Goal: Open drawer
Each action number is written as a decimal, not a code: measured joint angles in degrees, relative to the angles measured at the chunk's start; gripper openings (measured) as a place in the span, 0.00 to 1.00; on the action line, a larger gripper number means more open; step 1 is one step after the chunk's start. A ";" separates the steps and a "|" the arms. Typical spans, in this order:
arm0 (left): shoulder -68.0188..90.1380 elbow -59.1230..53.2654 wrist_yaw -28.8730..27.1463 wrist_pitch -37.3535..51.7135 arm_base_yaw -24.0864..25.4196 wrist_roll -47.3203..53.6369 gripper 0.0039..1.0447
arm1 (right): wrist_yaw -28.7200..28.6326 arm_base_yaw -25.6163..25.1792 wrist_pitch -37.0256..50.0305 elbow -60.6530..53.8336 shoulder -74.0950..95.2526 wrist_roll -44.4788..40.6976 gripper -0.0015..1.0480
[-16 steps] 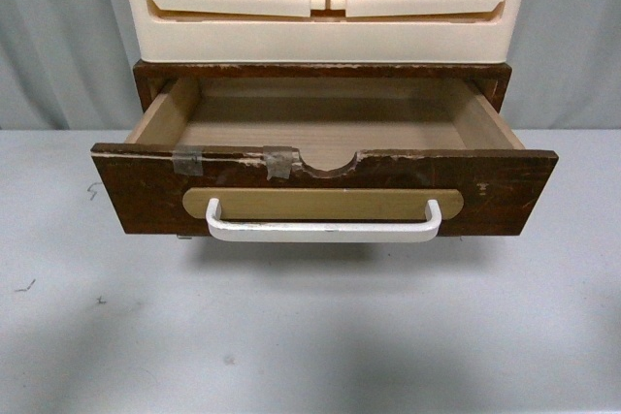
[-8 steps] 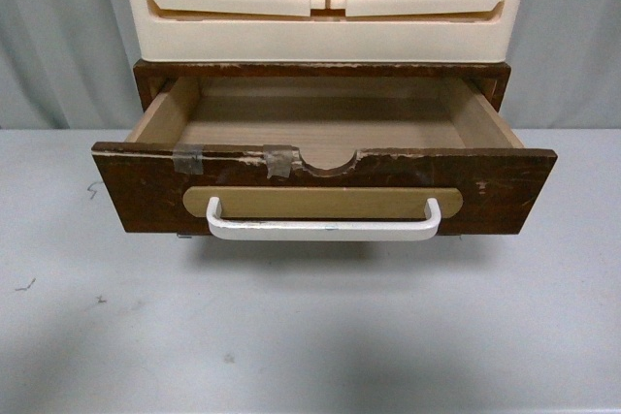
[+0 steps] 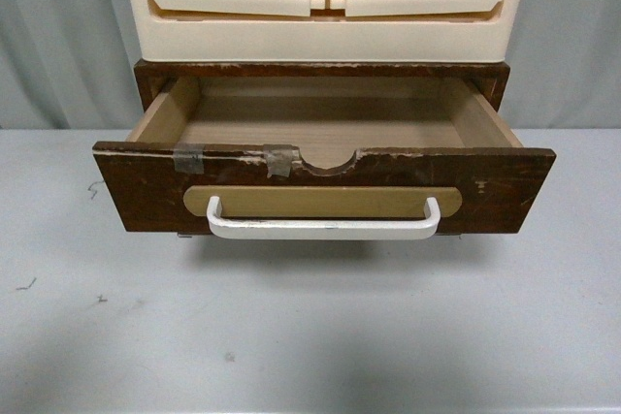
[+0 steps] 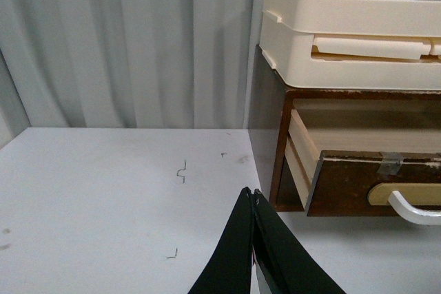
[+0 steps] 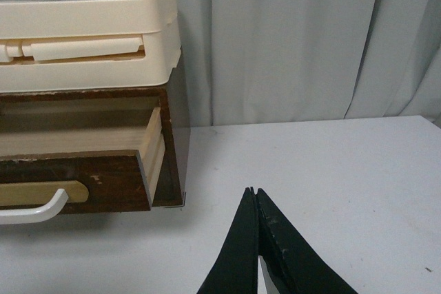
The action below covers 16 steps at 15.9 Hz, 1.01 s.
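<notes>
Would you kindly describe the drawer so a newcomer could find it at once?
On the grey table stands a cream plastic unit over a dark wooden case. The drawer juts from that case, pulled out and empty; only it has a white bar handle and tape.

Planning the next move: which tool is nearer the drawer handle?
Neither clearly. The left tool sits off the drawer's left side, the right tool off its right, both shut and clear of the handle.
</notes>
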 joint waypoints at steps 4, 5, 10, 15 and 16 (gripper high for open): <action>-12.15 0.04 0.00 -13.07 0.00 0.02 0.01 | 0.00 0.00 -5.51 0.00 -5.51 -0.02 0.02; -12.22 0.37 -0.02 -12.24 0.00 0.02 0.01 | -0.04 0.00 -6.51 0.00 -6.34 -0.02 0.02; -12.24 0.04 0.04 -13.00 0.00 0.02 0.18 | -0.17 0.00 -16.68 0.04 -16.04 -0.20 0.20; -12.24 0.04 0.02 -12.96 0.00 0.02 0.30 | -0.20 0.00 -16.61 0.04 -16.04 -0.17 0.32; -12.24 0.04 0.02 -12.96 0.00 0.00 0.49 | -0.17 0.00 -16.61 0.04 -16.04 -0.17 0.51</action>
